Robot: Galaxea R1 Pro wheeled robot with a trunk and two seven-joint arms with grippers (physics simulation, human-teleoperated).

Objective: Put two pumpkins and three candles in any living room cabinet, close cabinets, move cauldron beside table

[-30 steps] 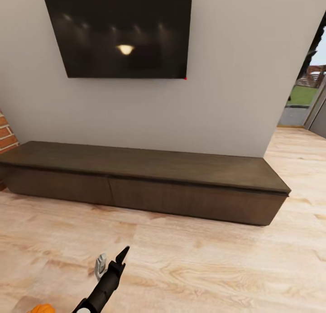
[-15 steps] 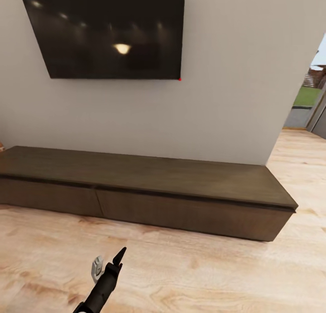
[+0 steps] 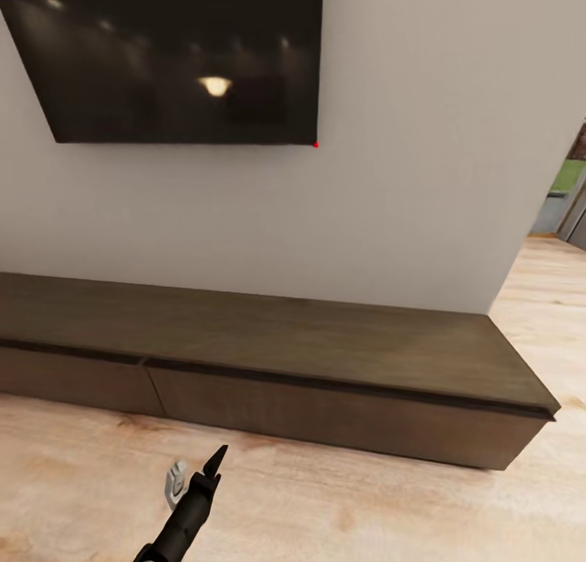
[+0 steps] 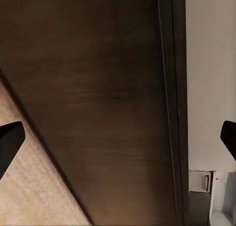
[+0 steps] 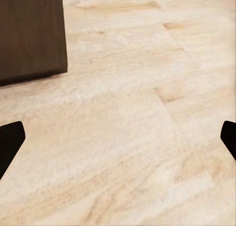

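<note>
Nearest, the left gripper (image 3: 195, 467) reaches forward low over the wood floor (image 3: 342, 513), its two fingers spread wide with nothing between them. In its own wrist view the right gripper (image 5: 118, 137) is likewise wide open and empty above bare boards. Beyond, the cabinet (image 3: 325, 399) sits larger and lower in the head view than a second ago, probably because the camera has closed in; its fronts are shut. Above it hangs the dark screen (image 3: 179, 58).
</note>
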